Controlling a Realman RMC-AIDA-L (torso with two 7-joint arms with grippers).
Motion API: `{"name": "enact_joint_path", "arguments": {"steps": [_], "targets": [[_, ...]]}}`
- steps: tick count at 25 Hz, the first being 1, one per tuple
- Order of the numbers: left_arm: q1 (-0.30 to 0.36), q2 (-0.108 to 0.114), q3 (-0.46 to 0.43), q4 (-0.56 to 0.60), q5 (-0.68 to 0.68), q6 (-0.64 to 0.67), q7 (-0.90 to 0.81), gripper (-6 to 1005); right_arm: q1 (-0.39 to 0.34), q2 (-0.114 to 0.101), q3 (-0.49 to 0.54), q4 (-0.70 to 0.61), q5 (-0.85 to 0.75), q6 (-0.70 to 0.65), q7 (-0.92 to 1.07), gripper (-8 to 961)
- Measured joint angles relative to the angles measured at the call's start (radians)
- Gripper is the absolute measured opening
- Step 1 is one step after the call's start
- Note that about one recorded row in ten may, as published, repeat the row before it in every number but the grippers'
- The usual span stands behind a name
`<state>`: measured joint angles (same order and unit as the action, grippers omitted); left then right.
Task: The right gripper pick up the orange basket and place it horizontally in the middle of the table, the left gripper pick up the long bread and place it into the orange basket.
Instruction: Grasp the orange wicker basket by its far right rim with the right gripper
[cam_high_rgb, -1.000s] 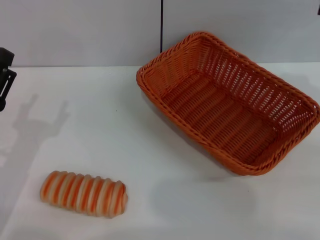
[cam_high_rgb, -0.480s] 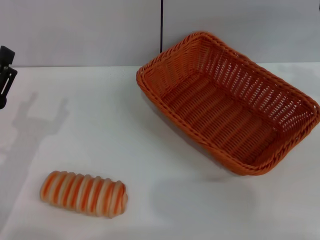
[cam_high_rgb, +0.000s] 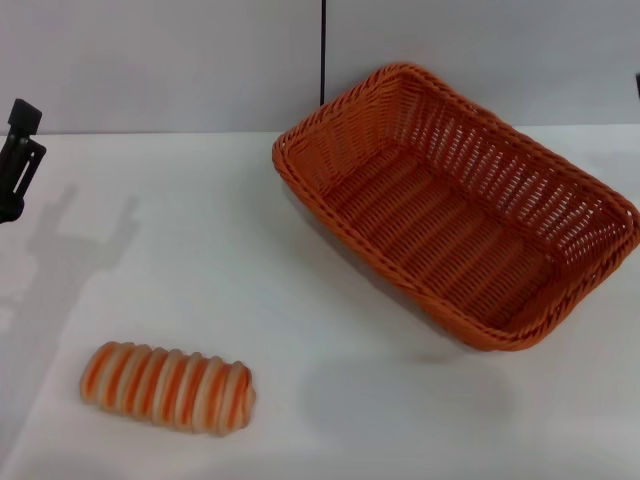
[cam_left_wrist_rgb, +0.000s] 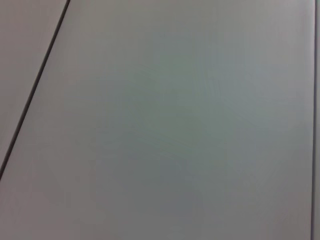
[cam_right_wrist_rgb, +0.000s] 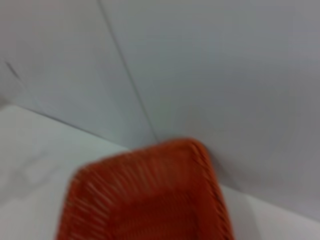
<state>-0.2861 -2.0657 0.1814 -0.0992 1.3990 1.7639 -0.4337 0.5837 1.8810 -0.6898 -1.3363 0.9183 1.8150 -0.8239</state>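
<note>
The orange basket (cam_high_rgb: 455, 215) stands empty on the white table (cam_high_rgb: 230, 240) at the back right, set at a slant to the table's edges. The right wrist view looks down on one end of the orange basket (cam_right_wrist_rgb: 150, 200) from above, with the wall behind it. The long bread (cam_high_rgb: 167, 387), striped orange and cream, lies at the front left, well apart from the basket. My left gripper (cam_high_rgb: 18, 155) hangs at the far left edge, above the table and behind the bread, only partly in view. Only a sliver of the right gripper shows, at the head view's right edge.
A grey wall runs behind the table, with a dark vertical seam (cam_high_rgb: 323, 50) above the basket's far corner. The left wrist view holds only grey wall panels and a slanted seam (cam_left_wrist_rgb: 35, 85). Bare tabletop lies between bread and basket.
The left gripper has shifted slightly down and inward at the left edge. Basket and bread lie where they were.
</note>
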Motion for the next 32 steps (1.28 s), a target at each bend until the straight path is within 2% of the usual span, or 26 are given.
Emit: {"name": "enact_joint_path", "arguments": {"steps": [3,9,12,21,28,32], "targets": [[0.003,0.0,0.0,0.0,0.0,0.001,-0.001,843,0.015,0.005,-0.001,0.042,-0.116,-0.009,-0.011,694],[-0.002,-0.001,0.001,-0.001,0.0,-0.002,-0.002,843,0.033,0.016,-0.002,0.126,-0.195,-0.025,-0.044,694],[-0.005,-0.001,0.001,-0.001,0.0,-0.005,-0.002,843,0.035,0.026,-0.002,0.168,-0.215,-0.056,-0.057,693],[0.004,-0.001,0.001,-0.002,0.0,-0.006,-0.002,843,0.044,0.034,-0.008,0.226,-0.229,-0.09,-0.076,693],[0.02,-0.001,0.003,-0.002,0.002,-0.003,-0.012,843,0.047,0.056,-0.071,0.247,-0.231,-0.126,-0.084,693],[0.027,-0.001,0.003,-0.002,0.002,-0.002,-0.013,843,0.047,0.058,-0.077,0.261,-0.231,-0.139,-0.084,694]]}}
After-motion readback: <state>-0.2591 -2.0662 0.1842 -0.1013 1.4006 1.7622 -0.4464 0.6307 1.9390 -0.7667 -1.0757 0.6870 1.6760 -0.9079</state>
